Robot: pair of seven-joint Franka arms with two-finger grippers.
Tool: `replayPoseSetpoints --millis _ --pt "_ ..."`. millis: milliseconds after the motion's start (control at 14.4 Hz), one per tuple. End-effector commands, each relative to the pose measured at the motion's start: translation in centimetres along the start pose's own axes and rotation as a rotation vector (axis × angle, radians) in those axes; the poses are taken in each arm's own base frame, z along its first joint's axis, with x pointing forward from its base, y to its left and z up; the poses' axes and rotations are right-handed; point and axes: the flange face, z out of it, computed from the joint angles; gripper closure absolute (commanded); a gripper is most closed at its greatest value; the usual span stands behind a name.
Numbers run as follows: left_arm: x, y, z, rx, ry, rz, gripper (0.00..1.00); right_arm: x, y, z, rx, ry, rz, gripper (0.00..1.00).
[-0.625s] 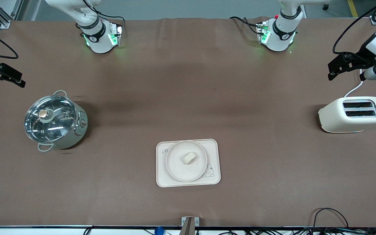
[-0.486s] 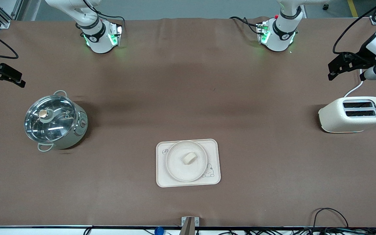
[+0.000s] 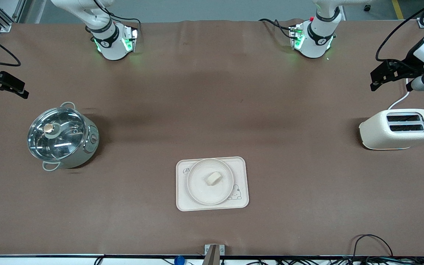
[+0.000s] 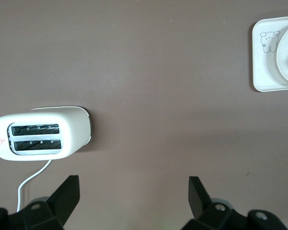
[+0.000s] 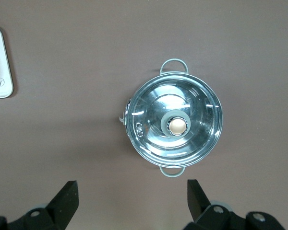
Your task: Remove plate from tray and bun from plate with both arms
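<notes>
On the tray (image 3: 242,200), the plate (image 3: 197,191) is stacked with the bun (image 3: 213,178) loose at its middle; nothing is held.

The tray lies on the table (image 3: 212,110) near the front camera, midway between the two ends. The left gripper (image 4: 133,194) is held high over the toaster (image 3: 398,129) with its fingers wide apart and empty; the right gripper (image 5: 129,196) is held high over the lidded pot (image 3: 62,137), likewise spread and empty. Both are well apart from the tray. Trouble is judged likeliest at the plate's low rim, which sits close to the tray's raised edge, so a finger could catch the tray and drag it. If the plate is tilted when lifted, the bun could be rolled off. A clash of the two arms over the one small target is also possible.
</notes>
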Motion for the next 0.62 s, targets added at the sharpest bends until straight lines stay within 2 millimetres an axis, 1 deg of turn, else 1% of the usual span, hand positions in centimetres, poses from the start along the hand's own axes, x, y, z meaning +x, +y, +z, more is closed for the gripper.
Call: replayPoseSetpoints --millis 0,208,417,486,556 --pt "0.1 -0.3 0.1 0.004 -0.005 0.010 0.00 -0.3 0.5 -0.1 -0.016 -0.005 0.002 0.00" --pt "0.1 -0.4 -0.2 0.004 0.003 0.009 0.00 -0.2 0.5 -0.2 -0.013 -0.001 0.002 0.00" --pt "1.0 -0.4 0.3 0.001 -0.005 0.001 0.00 -0.1 0.1 -0.2 -0.003 0.005 -0.003 0.00" --pt "1.0 -0.4 0.3 0.001 -0.005 -0.003 0.00 0.2 -0.4 0.3 0.005 -0.002 -0.008 0.00" --pt "1.0 -0.5 0.3 0.001 -0.005 -0.006 0.00 0.3 -1.5 0.5 0.026 -0.004 -0.023 0.00"
